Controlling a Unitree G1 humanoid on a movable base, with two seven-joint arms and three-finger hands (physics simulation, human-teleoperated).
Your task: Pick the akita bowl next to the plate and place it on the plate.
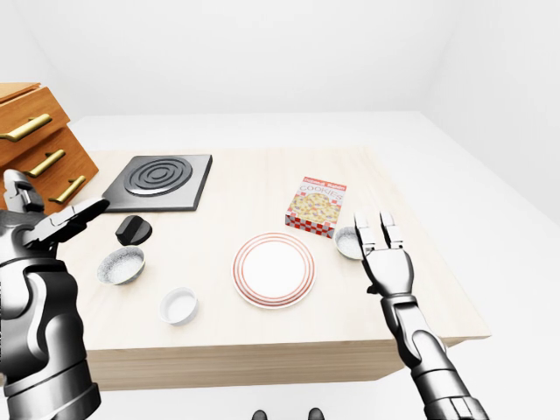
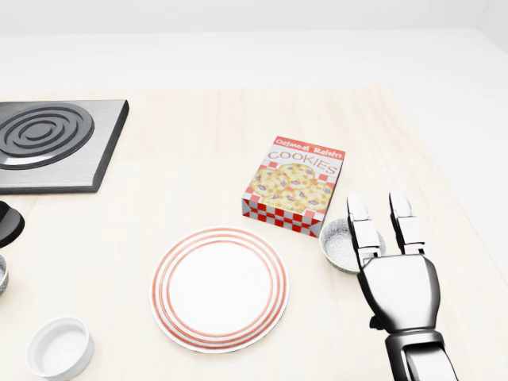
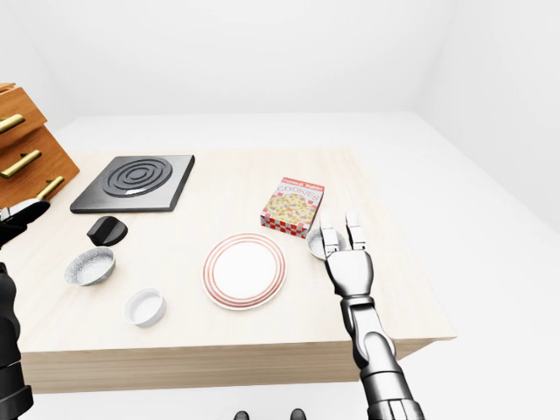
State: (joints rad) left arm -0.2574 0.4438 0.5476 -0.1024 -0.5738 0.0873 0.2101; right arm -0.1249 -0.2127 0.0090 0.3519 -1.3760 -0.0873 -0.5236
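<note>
The plate [image 2: 219,287], white with red rings, lies on the wooden table [image 2: 190,182] low in the head view. Just right of it sits the akita bowl [image 2: 340,238], small, grey-white and speckled inside. My right hand [image 2: 381,218] hovers at the bowl's right rim. It is open, with straight fingers [image 2: 361,226] pointing away from me and covering part of the bowl. Nothing is in it. My left hand [image 1: 70,219] is raised at the left edge of the left-eye view, open and empty, far from the bowl.
A cookie box [image 2: 295,184] lies just above the bowl and plate. A black stove plate [image 1: 160,179], a black knob-like thing [image 1: 133,230], a second speckled bowl [image 1: 120,265] and a small white bowl [image 1: 178,305] are on the left. Wooden drawers [image 1: 39,144] stand at far left.
</note>
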